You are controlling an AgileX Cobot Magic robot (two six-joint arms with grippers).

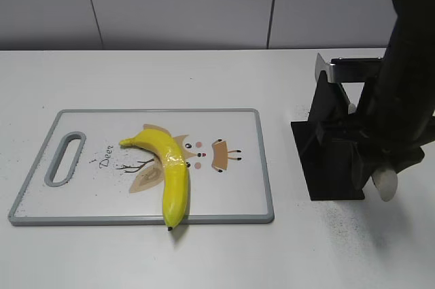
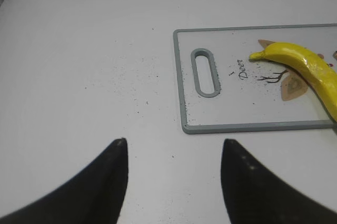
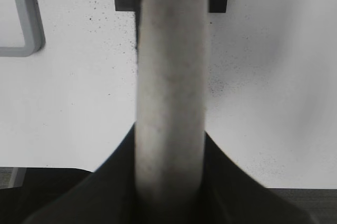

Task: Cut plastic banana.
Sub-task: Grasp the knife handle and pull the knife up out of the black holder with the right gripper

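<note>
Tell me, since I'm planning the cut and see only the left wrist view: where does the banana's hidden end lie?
Observer: The plastic banana has its dark tip just past the near edge of the cutting board.
Operator: And the right gripper?
Observer: The right gripper is closed around a pale knife handle.
Operator: Where is that?
Observer: At the black stand, on the table to the right of the cutting board.

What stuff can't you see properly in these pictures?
- Knife blade: in the exterior view the right arm and black knife stand hide it.
- Knife handle: blurred, too close in the right wrist view.
- Plastic banana: far end cut off by the left wrist view's edge.
- Left gripper: absent from the exterior view.
</note>
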